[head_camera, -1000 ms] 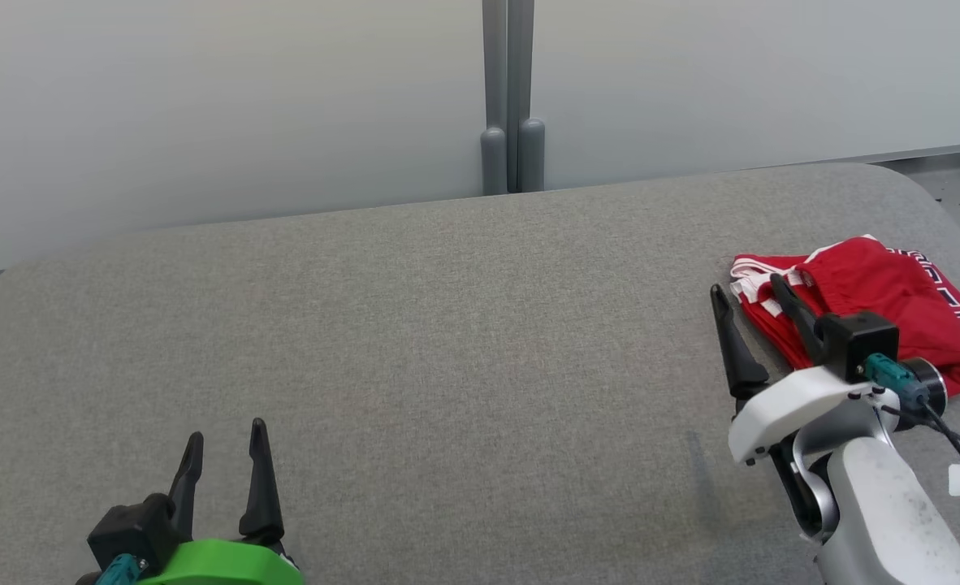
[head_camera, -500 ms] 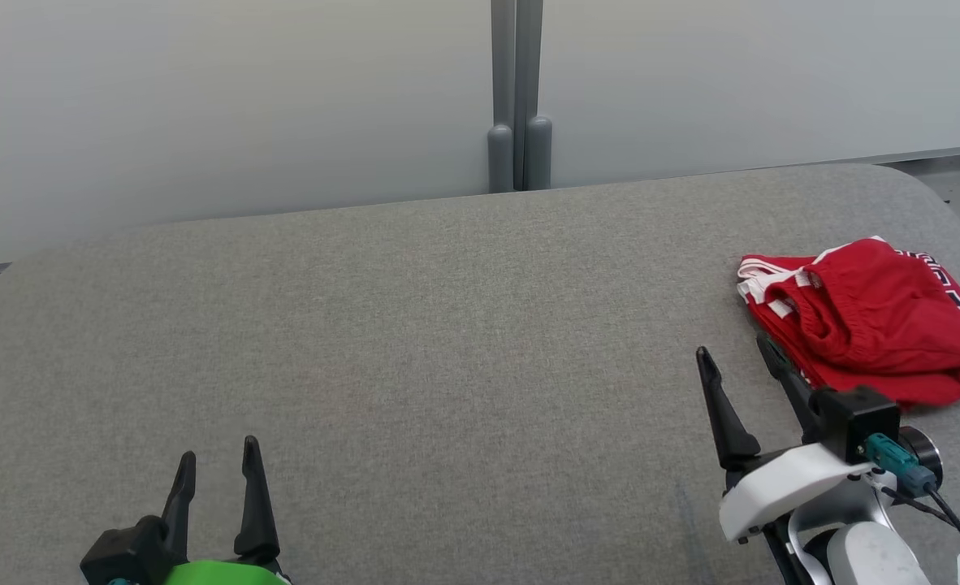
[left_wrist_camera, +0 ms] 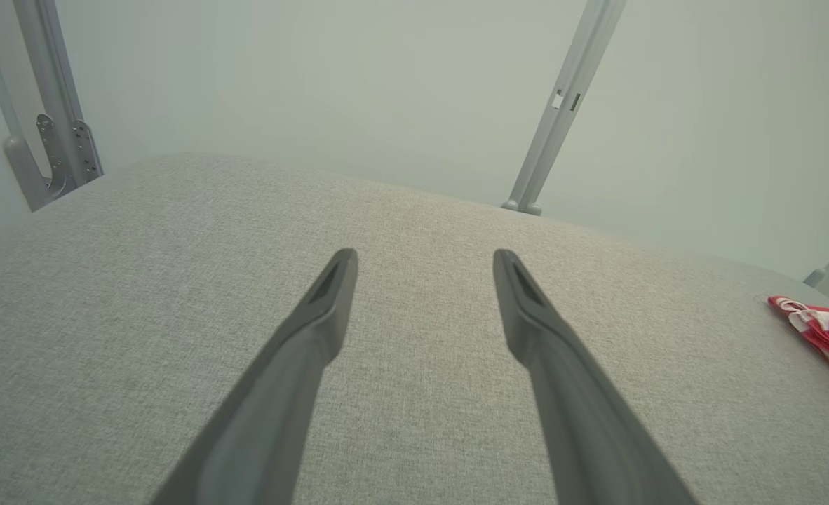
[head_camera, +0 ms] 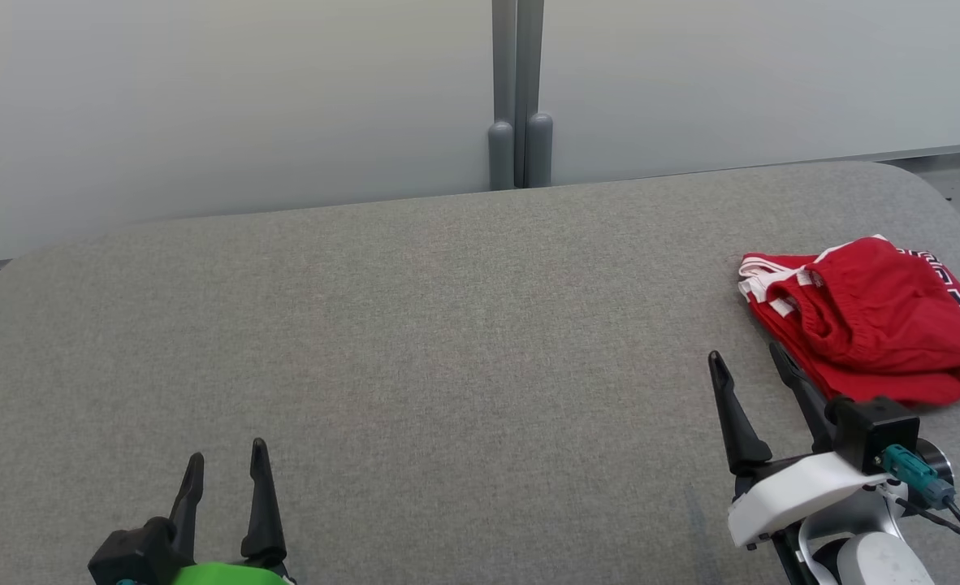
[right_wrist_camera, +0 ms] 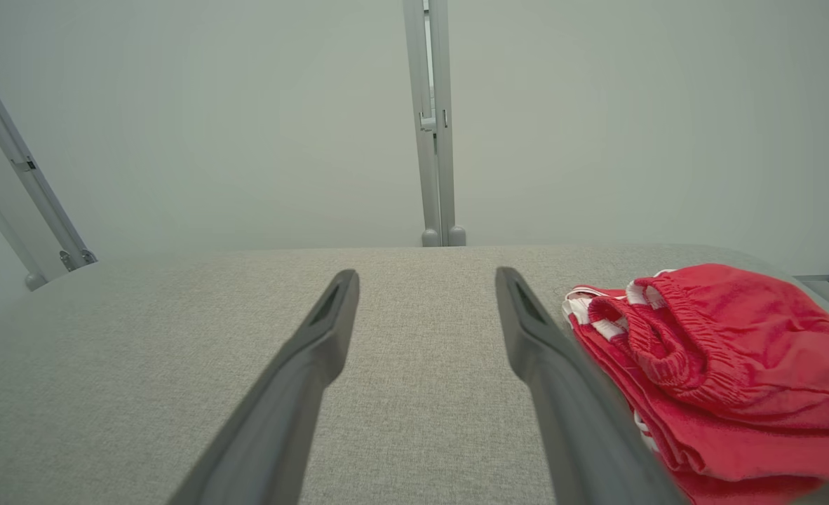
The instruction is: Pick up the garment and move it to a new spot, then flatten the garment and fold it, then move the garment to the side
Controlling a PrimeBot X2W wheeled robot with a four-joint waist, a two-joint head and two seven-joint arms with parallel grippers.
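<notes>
On flat grey woven table (head_camera: 415,325), folded red elastic-waisted garment (head_camera: 870,325)

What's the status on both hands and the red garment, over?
Left hand open, empty. Right hand open, empty, beside red garment. Garment roughly folded, lying at right end of table. Nothing blocking.

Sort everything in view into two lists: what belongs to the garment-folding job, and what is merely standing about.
Belongs to the job: grey padded table; red garment, at its right end; right gripper, open, beside it; left gripper, open.
Just standing about: grey post behind the table; pale wall panels.
</notes>
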